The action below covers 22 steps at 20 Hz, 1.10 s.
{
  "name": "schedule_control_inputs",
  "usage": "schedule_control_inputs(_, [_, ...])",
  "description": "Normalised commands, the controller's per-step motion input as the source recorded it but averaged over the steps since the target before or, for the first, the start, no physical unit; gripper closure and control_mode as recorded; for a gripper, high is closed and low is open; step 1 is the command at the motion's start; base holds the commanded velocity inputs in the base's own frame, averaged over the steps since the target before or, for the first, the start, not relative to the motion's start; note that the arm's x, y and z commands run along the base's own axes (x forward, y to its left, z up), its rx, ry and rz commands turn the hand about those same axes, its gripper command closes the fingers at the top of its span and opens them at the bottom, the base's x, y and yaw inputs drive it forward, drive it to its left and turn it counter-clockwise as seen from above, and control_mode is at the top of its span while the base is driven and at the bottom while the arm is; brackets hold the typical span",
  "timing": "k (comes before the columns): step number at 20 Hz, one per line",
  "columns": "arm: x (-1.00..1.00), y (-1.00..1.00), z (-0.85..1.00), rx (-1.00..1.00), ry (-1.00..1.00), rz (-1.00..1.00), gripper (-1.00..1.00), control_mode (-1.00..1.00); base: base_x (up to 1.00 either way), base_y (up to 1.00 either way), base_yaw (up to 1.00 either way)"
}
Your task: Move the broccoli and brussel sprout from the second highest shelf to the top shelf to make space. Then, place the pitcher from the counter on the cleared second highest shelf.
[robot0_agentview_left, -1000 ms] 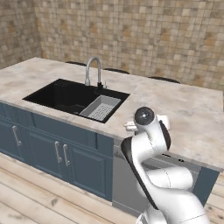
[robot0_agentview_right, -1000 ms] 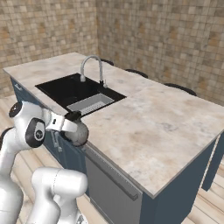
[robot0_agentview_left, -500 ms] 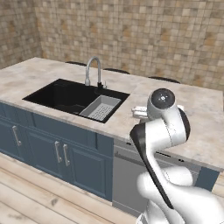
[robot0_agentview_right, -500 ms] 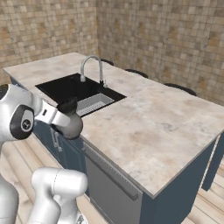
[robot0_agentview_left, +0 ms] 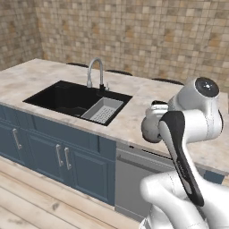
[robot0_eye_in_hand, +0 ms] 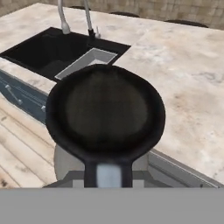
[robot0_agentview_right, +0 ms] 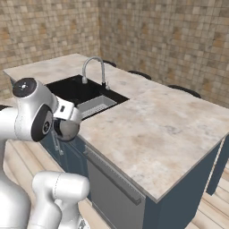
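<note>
Tan stone tiles back a kitchen island whose marbled worktop (robot0_agentview_left: 134,117) runs the width of the left base view, over dark blue cabinets (robot0_agentview_left: 53,150) and a plank floor (robot0_agentview_left: 27,199). At the left of the worktop sits the black sink (robot0_agentview_left: 58,96), with the chrome tap (robot0_agentview_left: 95,71) arching at its far edge and a pale drainer basket (robot0_agentview_left: 103,110) set in its right end. To the right of that the stone lies bare, then the arm crosses in front.

At the arm's end the hand (robot0_agentview_left: 157,111) is clenched on the pitcher (robot0_agentview_left: 151,128) — the jug's rounded grey body hangs just under the wrist, off the stone and out over the worktop's front edge, above the grey appliance front (robot0_agentview_left: 134,179). The hand view looks straight down onto its dark round rim, with the sink and tap beyond.

By my reading this is the last leg of the task: the pitcher is already lifted from the worktop and is in transit. Whether the broccoli and brussel sprout have been shifted up cannot be judged from these pictures. The next move calls for swinging round to the fridge — keeping the jug upright — and sliding it level onto the second highest shelf before letting go.
</note>
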Motion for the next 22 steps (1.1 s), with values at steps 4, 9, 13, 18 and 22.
schedule_control_inputs(4, [-0.05,0.00,0.00,-0.01,0.01,0.23,1.00,-1.00,0.00,0.00,0.00])
schedule_control_inputs(9, [0.00,0.00,0.00,-0.03,0.00,0.01,1.00,-1.00,0.00,0.00,0.00])
schedule_control_inputs(13, [0.00,0.06,0.00,-0.01,0.00,-0.02,1.00,-1.00,0.00,0.00,0.00])
schedule_control_inputs(18, [0.00,0.05,0.00,0.00,0.00,0.00,1.00,-1.00,0.00,0.00,0.00])
schedule_control_inputs(22, [0.00,0.00,0.00,0.00,0.00,0.00,1.00,1.00,-0.16,0.06,0.00])
